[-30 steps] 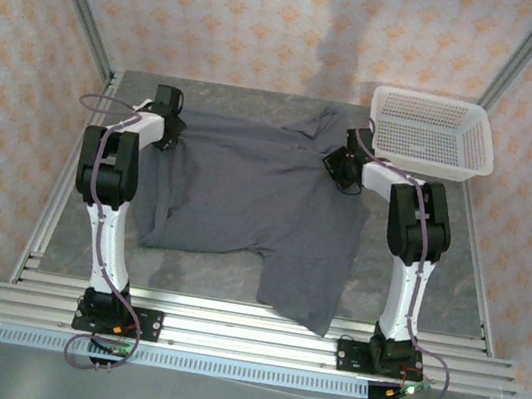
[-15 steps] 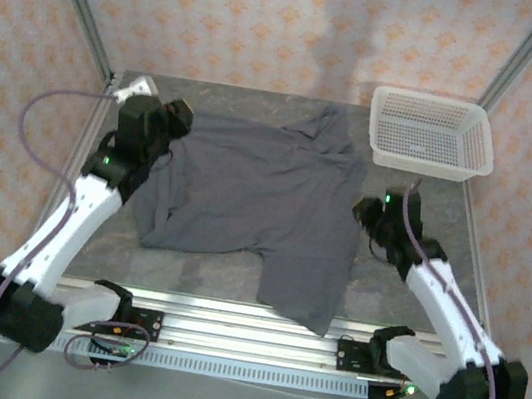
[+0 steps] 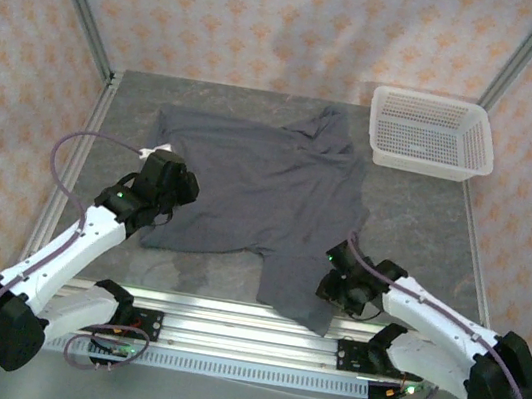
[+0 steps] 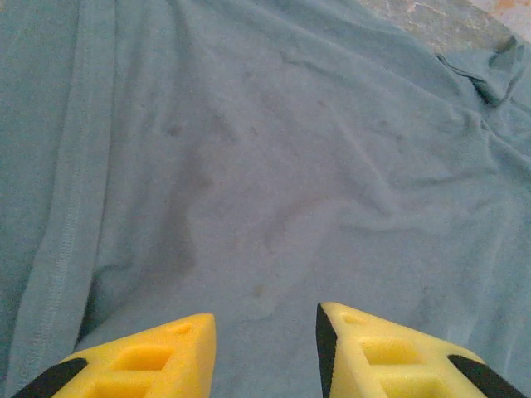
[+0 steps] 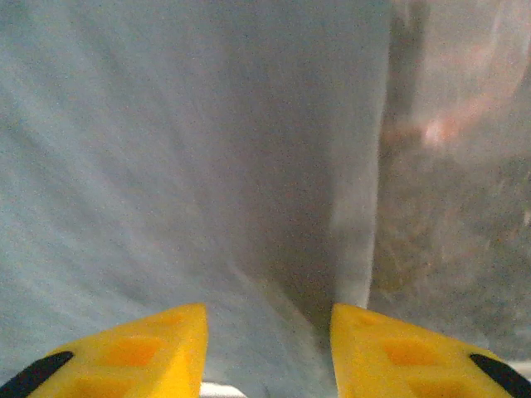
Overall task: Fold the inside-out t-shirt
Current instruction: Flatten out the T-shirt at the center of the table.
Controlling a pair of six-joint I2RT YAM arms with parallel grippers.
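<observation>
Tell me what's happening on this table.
Two robot arms are working on a dark grey t-shirt spread out on the table. The left hand hovers over its near left part and the right hand over its near right edge; both are open and hold nothing. The t-shirt lies mostly flat, not yet folded. A white basket sits at the far right corner.

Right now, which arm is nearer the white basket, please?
Right. The right arm ends at the shirt's near corner, on the basket's side; the left arm is across the shirt.
</observation>
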